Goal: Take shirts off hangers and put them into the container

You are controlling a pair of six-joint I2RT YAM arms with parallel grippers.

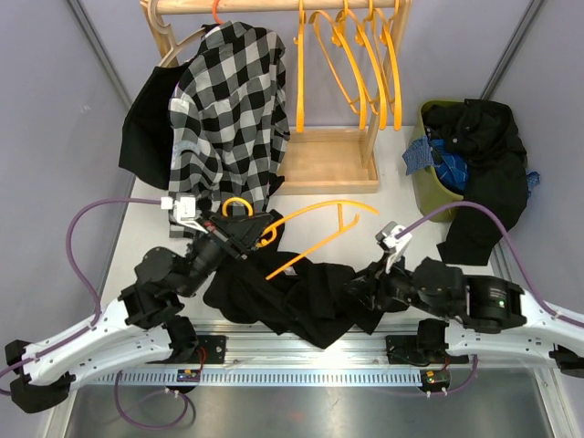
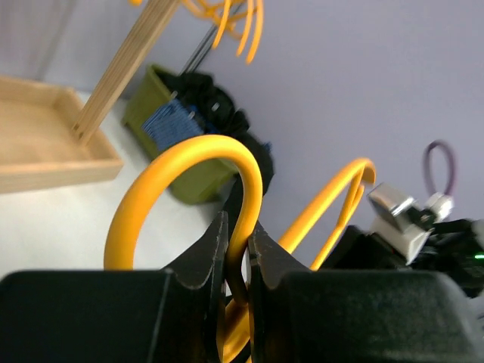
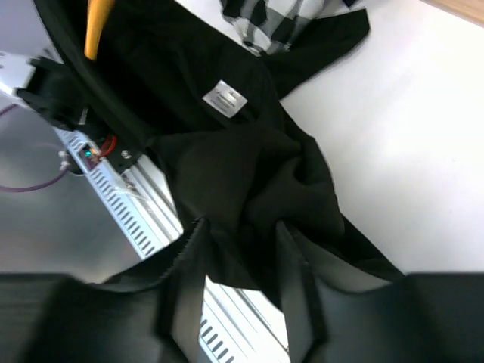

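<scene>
Left fingers (image 2: pixel 200 265): narrow, clamped on the hook of the orange hanger (image 2: pixel 204 142).
Right fingers (image 3: pixel 181 287): parted, with black cloth lying between them.
Black shirt (image 1: pixel 274 297): heaped on the bench (image 1: pixel 392 173) at 6 o'clock, under the hanger.
Tub (image 1: pixel 427 187): at 2 o'clock, with dark clothes already inside.
Your step: keep the hanger steady, pinch a thick fold, and draw the shirt toward 2 o'clock.

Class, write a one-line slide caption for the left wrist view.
Left fingers pinch the orange hanger by its hook, with the olive-green container of dark clothes behind.
</scene>
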